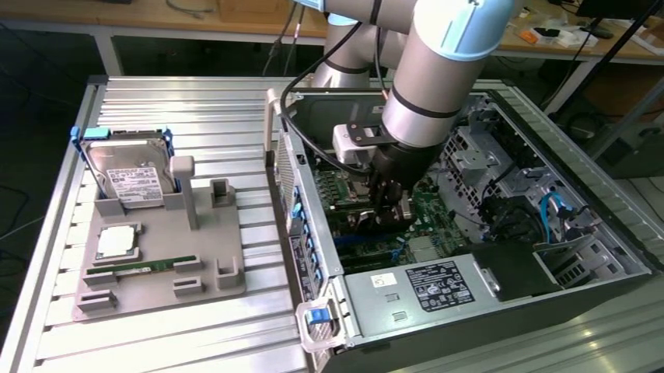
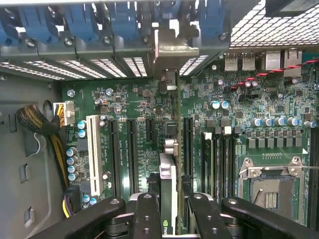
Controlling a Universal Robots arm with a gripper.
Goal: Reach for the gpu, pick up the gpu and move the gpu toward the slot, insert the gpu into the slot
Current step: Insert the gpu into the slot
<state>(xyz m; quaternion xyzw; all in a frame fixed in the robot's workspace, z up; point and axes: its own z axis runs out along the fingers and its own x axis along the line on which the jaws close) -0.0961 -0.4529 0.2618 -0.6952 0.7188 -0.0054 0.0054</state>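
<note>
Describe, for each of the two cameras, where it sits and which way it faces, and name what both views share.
Exterior view: high off the arm, looking down on the open computer case and parts tray; the arm's grey links show.
Wrist view: on the wrist, facing into the case at the motherboard; black fingers clamp the gpu edge-on.
Shared: motherboard, gpu, gripper.

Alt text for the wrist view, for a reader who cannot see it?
The gripper holds the gpu edge-on between its black fingers, above the green motherboard inside the computer case. The card's metal bracket sits at the case's rear slot openings, by blue clips; an empty processor socket lies to one side.
</note>
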